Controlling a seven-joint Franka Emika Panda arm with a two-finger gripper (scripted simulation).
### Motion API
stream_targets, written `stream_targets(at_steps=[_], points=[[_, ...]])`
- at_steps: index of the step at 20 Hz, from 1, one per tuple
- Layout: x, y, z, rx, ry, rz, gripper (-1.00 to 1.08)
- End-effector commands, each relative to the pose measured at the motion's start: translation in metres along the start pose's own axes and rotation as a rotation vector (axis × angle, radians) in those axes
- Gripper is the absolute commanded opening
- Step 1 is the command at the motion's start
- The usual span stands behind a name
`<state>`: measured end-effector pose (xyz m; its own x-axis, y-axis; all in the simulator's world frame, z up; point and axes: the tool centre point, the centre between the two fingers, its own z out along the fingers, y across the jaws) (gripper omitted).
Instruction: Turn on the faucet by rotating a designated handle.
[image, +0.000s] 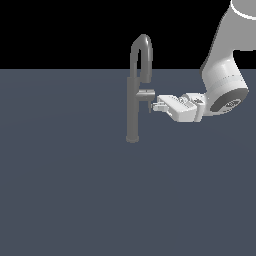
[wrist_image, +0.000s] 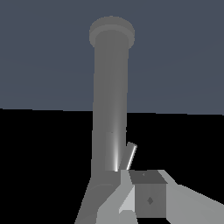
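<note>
The faucet (image: 132, 107) stands upright on the floor, a slim grey column under a high arched spout (image: 142, 40). Its handle (image: 146, 94) is a short grey block pointing toward the exterior view's right. My gripper (image: 152, 106) reaches in level from that side, with its tips just below the handle's outer end and very close to it. Whether they touch is unclear. In the wrist view the faucet column (wrist_image: 111, 100) fills the middle. A grey block (wrist_image: 148, 197) between pale surfaces sits nearest the camera, and I cannot separate finger from handle there.
A flat dark blue-grey floor (image: 75, 200) runs all around the faucet's base. My white arm (image: 225, 75) comes down from the exterior view's upper right. Nothing else stands on the floor.
</note>
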<state>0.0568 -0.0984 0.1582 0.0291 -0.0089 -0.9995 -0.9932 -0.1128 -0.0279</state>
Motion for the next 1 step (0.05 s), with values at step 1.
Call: stream_targets(at_steps=[1], points=[[0.0190,-0.0036,0.0166,-0.011,-0.012,0.022,-1.00]])
